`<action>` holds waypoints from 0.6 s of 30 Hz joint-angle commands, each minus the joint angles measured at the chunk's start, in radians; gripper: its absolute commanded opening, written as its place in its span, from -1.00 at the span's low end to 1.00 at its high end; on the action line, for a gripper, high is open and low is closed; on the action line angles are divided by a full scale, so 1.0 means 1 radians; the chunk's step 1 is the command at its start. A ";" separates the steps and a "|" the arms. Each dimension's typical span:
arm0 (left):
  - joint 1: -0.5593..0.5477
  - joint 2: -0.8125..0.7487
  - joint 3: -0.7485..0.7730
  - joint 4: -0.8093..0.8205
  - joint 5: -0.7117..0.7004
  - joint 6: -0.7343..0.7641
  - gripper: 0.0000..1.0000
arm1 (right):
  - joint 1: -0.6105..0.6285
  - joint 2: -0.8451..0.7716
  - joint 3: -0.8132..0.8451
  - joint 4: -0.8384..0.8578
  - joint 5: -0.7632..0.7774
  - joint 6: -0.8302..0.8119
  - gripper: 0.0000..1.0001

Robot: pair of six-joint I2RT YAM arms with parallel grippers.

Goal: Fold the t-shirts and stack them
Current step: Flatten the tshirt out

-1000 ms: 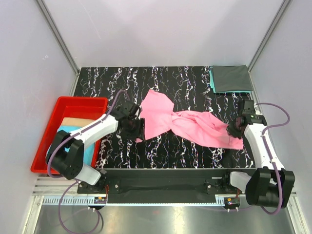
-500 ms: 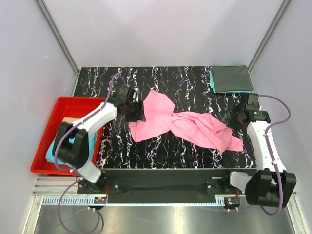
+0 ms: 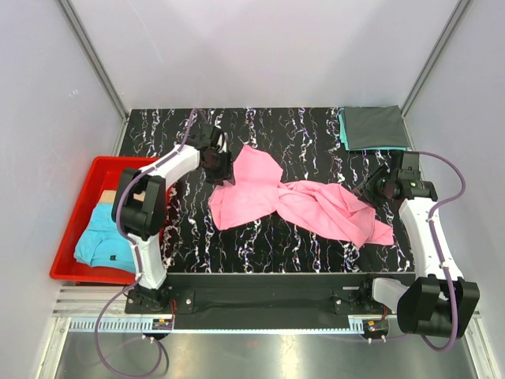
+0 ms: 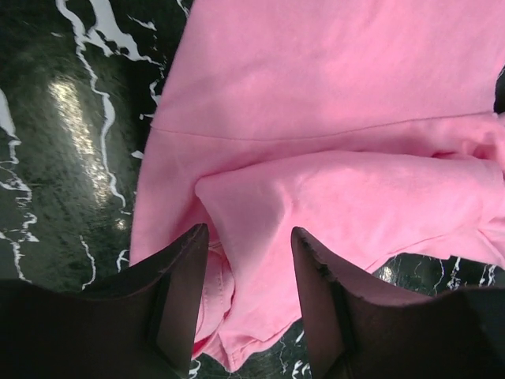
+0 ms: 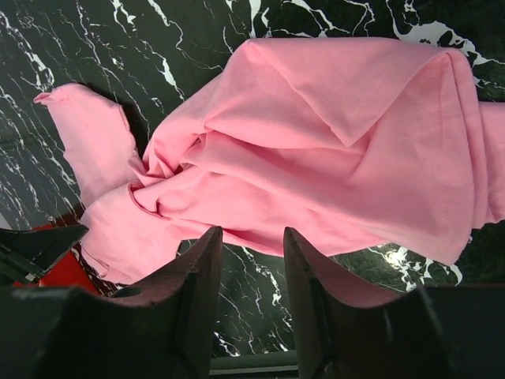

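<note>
The pink t-shirt lies unfolded and crumpled across the middle of the black marbled table, twisted and bunched at its centre, one broad flap spread toward the table's left half, the other end trailing toward its near right. At the table's far right corner the dark grey t-shirt sits folded as a rectangle on the folded teal t-shirt. Off the table's left edge the light blue t-shirt lies rumpled
</note>
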 commanded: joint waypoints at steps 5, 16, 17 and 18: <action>-0.012 -0.015 0.037 0.037 0.147 -0.022 -0.64 | -0.002 0.020 0.037 0.003 -0.013 -0.023 -0.12; -0.047 -0.312 -0.124 0.032 0.192 -0.051 -1.00 | -0.002 -0.020 -0.003 -0.005 -0.019 -0.006 -0.11; -0.053 -0.334 -0.143 0.043 0.192 -0.060 -1.00 | -0.002 -0.018 -0.012 0.008 -0.031 0.000 -0.11; -0.058 -0.378 -0.182 0.052 0.187 -0.073 -1.00 | -0.002 -0.017 -0.026 0.012 -0.040 0.001 -0.11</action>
